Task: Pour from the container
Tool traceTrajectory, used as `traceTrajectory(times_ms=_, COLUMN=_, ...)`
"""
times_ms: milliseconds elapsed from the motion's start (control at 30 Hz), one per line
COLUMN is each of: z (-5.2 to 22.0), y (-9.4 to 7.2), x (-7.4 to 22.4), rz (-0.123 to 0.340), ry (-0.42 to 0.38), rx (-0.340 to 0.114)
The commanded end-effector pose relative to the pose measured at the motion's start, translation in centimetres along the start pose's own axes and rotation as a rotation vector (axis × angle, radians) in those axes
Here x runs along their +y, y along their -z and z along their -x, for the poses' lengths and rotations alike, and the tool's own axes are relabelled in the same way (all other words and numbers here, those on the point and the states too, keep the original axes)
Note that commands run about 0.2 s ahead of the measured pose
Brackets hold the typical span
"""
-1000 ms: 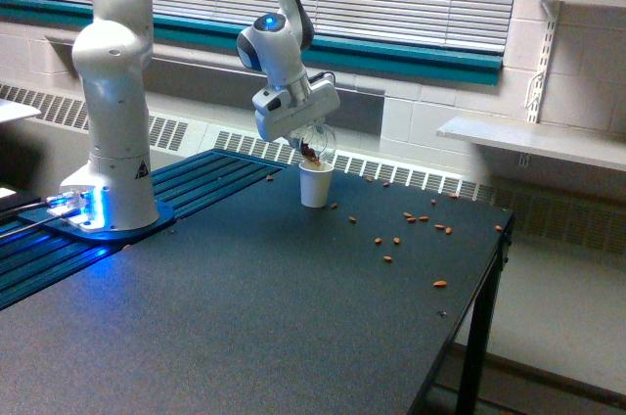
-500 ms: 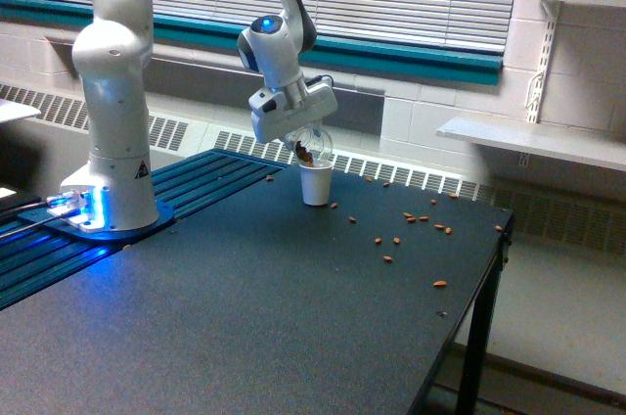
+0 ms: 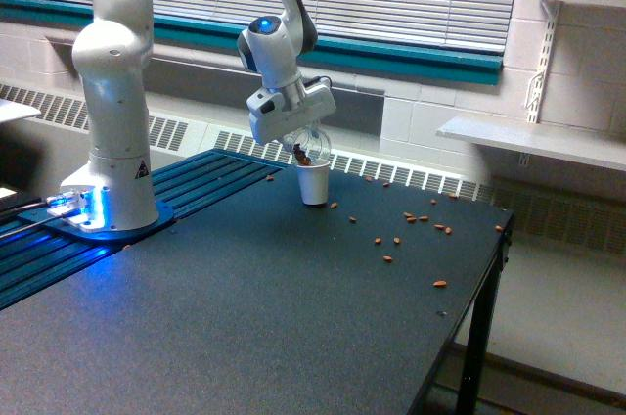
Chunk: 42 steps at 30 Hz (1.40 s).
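Shifted slightly leftward, gripper (image 3: 299,134) clamps the tilted container (image 3: 311,144) above white cup (image 3: 313,183)

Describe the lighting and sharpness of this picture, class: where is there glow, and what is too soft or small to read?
Exterior view: blue glow at the arm's base and on its wrist light; the clear container over the white cup is small and soft, its contents indistinct; scattered nuts are mere specks.

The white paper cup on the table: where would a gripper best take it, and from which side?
Around the white paper cup's side wall, from the exterior view's right. It stands upright, and the tilted container in the gripper blocks its open top.
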<state>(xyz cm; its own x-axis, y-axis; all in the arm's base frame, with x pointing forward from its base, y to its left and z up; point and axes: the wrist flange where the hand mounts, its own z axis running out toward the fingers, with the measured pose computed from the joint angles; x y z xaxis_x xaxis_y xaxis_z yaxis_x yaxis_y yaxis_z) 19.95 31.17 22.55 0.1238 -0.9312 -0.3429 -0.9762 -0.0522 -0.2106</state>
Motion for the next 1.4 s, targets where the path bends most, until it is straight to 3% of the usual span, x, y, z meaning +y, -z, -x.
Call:
traceTrajectory(times_ms=33, z=-0.2, y=0.5, x=-0.4, rz=-0.022, ry=0.014, rx=0.008)
traceTrajectory(times_ms=1167, z=-2.3, y=1.1, x=-0.1, rz=-0.035, ry=0.054, rx=0.072)
traceTrajectory(times_ms=1400, z=-2.3, y=1.4, x=-0.3, rz=-0.043, ry=-0.06, rx=0.088)
